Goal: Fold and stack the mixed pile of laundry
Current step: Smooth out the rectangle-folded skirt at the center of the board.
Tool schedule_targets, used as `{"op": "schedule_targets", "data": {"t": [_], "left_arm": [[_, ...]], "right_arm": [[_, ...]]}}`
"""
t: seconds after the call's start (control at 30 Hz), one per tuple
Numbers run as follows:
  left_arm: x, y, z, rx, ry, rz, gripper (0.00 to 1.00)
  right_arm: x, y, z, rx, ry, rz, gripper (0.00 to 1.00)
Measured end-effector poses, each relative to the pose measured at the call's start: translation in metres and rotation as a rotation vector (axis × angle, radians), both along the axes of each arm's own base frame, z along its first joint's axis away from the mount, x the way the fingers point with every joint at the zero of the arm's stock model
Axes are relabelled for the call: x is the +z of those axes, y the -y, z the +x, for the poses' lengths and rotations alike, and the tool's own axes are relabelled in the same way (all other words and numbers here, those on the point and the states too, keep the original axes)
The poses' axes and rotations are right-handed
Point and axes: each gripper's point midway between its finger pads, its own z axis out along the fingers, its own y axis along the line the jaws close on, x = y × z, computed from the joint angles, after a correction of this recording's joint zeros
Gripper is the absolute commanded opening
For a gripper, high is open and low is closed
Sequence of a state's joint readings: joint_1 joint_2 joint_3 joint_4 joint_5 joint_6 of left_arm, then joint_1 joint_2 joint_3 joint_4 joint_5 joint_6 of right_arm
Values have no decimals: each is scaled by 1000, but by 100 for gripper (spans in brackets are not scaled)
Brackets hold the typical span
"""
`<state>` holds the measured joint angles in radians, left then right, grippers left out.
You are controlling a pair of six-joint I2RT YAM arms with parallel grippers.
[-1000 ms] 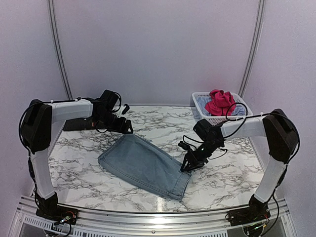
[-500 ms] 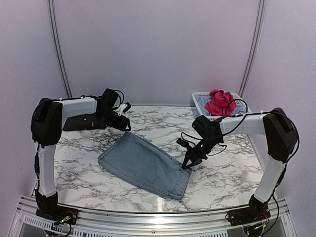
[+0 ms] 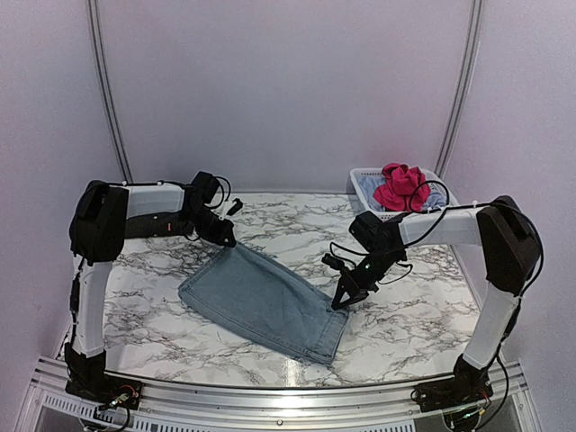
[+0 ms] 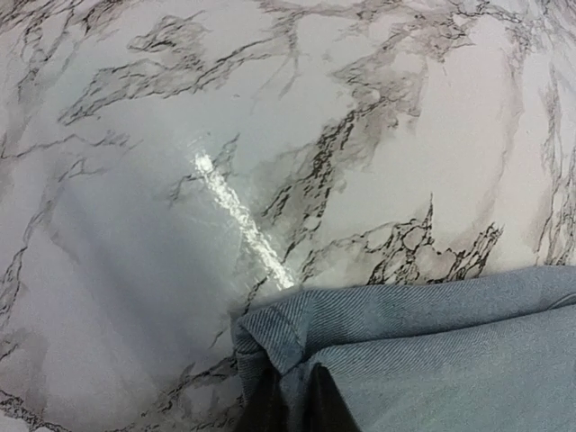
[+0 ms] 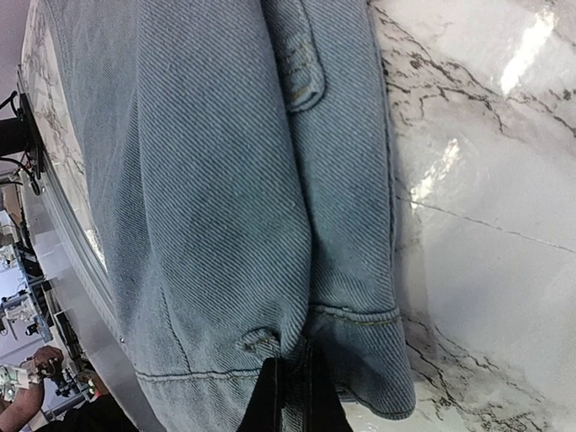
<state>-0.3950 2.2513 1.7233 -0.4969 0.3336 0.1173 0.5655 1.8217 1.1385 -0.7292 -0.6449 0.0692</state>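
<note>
Denim, the light blue garment (image 3: 263, 301) spread mid-counter (image 3: 423, 315), is now pinched at its far corner by our left gripper (image 3: 227, 239) and at its right hem by our right gripper (image 3: 340, 305), both just clamped, so we judge the fold can begin.

A light blue denim garment (image 3: 265, 301) lies folded flat, slantwise, on the middle of the marble tabletop (image 3: 423, 315). A bright pink-red piece (image 3: 400, 186) sits crumpled atop pale blue pieces (image 3: 435, 200) in the white basket (image 3: 393, 217), far right.
</note>
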Motion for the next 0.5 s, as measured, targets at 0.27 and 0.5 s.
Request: {"op": "schedule_targets", "data": {"t": [0.27,0.5], "left_arm": [[9,-15,-3,26,-15,-23,0],[38,-30,8,76,13,-70,0]], "right_arm": [[11,-4,7,-6,20,8,0],[22,-4,19,-20,60,25,0]]}}
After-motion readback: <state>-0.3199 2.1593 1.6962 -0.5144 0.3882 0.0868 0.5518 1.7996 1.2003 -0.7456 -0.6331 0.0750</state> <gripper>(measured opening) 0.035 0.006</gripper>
